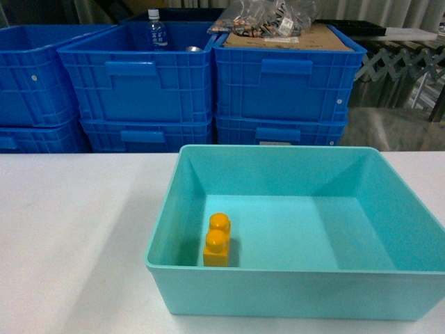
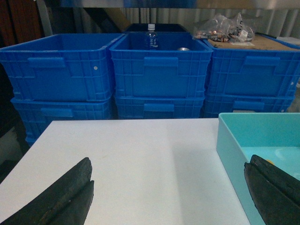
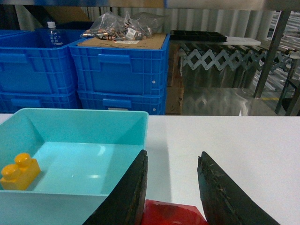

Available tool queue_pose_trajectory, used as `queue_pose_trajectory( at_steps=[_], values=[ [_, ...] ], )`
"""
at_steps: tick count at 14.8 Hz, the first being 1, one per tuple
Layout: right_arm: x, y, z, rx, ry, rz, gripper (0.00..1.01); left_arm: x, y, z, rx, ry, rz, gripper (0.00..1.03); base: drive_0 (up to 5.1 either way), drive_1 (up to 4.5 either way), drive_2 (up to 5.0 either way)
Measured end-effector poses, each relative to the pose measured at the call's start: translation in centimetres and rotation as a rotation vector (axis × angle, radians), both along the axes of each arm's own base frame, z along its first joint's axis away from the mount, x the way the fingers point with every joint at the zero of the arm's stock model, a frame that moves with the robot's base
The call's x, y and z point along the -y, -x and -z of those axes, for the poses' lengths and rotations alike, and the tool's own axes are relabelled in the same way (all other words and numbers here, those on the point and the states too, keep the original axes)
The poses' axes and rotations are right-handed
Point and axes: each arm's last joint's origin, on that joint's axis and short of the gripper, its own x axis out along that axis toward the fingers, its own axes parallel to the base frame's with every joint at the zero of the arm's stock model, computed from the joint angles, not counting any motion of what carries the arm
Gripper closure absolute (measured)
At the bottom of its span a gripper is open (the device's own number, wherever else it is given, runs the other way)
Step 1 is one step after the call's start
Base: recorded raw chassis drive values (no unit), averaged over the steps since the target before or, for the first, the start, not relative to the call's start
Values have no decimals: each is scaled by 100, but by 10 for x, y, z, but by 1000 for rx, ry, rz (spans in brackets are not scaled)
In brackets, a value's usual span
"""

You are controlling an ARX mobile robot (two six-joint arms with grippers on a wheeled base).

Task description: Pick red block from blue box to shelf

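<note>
Status: pick phase complete as far as I can judge; transfer phase pending. My right end effector (image 3: 171, 187) has its fingers narrowed around the red block (image 3: 168, 213), which shows between the two dark fingers at the bottom edge of the right wrist view. The block is no longer inside the blue box (image 3: 117, 119). It sits between my fingers, with the box just to the left of and ahead of the end effector and the bare white surface (image 3: 234, 140) ahead and to the right.

Only the upper part of the block is visible. It is glossy, saturated red plastic with a soft highlight. Its stud and lower body are cut off by the frame, so I cannot confirm its orientation or whether it rests on the surface.

The head view shows the box holding a single yellow-orange brick (image 1: 217, 241) with two studs, near the box's front-left corner. No red item remains in it.

My left end effector (image 2: 168, 197) is spread wide and holds nothing. Its right finger overlaps the box's left side in the view, well above the surface, and open surface lies ahead of it.

Remaining work: carry the block to the shelf and release it there. The shelf cannot be identified with certainty in these views. Beyond the right end effector, far right, I see metal posts and rails, but too little to confirm them as the target. Dark blue ribbed crates (image 1: 278, 76) stand stacked beyond the surface.
</note>
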Motion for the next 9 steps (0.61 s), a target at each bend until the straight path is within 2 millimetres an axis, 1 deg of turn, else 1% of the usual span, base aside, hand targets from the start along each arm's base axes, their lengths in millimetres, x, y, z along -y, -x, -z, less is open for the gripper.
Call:
queue_pose_trajectory(
  at_steps=[6, 9],
  values=[
    [0, 0, 0, 0, 0, 0, 74, 0, 0, 0, 0, 0, 0, 5, 0, 0, 0],
    [0, 0, 0, 0, 0, -1, 74, 0, 0, 0, 0, 0, -3, 5, -139, -139, -139]
  ],
)
